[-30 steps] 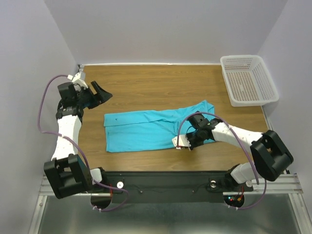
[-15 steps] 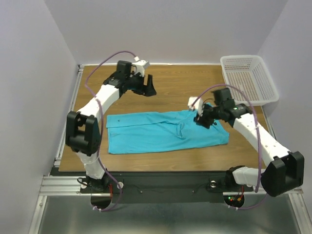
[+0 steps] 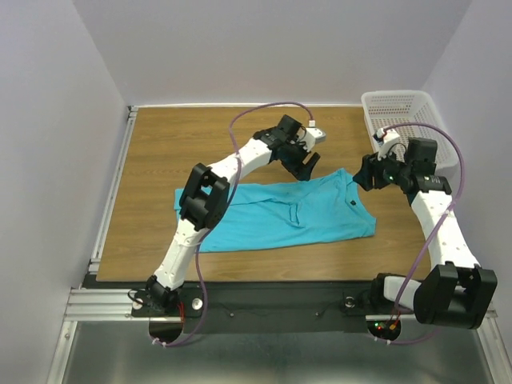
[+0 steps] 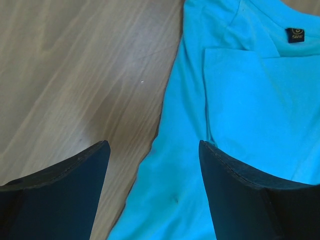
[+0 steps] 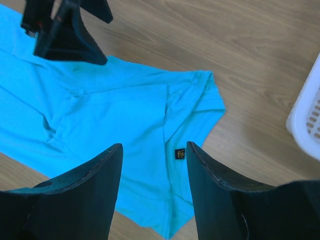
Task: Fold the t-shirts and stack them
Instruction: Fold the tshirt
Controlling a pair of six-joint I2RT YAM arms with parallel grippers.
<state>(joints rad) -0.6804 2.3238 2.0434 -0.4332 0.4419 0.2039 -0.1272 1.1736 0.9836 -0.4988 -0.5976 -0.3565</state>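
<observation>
One t-shirt lies flat on the counter, its sides already folded in to make a long strip. Both the left claw and right claw hover over it wide and empty, with some folding left

So the left arm is stretched way out across toward the far side, wrist tipped down. The left gripper has its fingers spread wide, nothing between them. The right arm reaches toward the far side, with the right gripper pointing left, fingers parted too, gripping nothing.
</observation>
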